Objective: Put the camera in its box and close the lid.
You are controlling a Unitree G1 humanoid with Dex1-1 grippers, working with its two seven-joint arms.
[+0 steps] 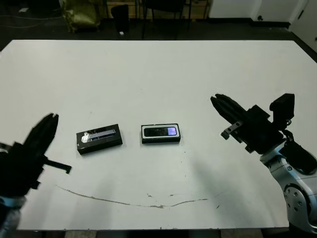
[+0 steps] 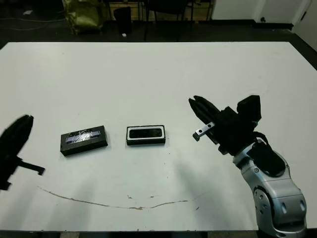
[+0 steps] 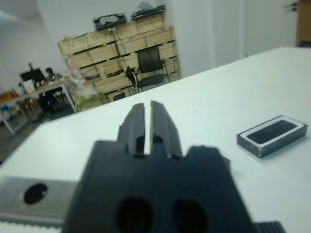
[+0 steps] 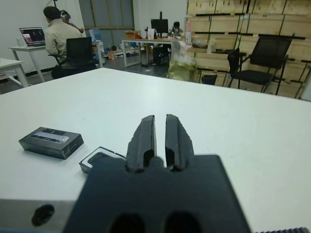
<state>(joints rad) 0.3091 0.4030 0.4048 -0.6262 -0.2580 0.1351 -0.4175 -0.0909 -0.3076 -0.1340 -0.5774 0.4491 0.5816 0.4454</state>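
Note:
The box [image 1: 144, 134], black with a white lining, lies at the table's middle with the camera [image 1: 159, 131] lying inside it, bluish screen at its right end. The lid [image 1: 99, 138], black with a pale stripe, lies flat on the table a short way left of the box. My left gripper [image 1: 51, 118] hovers shut and holding nothing, left of the lid. My right gripper [image 1: 217, 102] is also shut and bare, hovering right of the box and pointing to the back left, past its far side. In the right wrist view the lid [image 4: 51, 142] shows, and the box [image 4: 95, 158] is partly hidden behind my fingers [image 4: 146, 136].
A thin brown mark [image 1: 129, 202] runs along the table near its front edge. Beyond the far edge stand a yellow bag [image 1: 79, 15] and chair legs. A seated person [image 4: 58, 36] and stacked crates show far off in the right wrist view.

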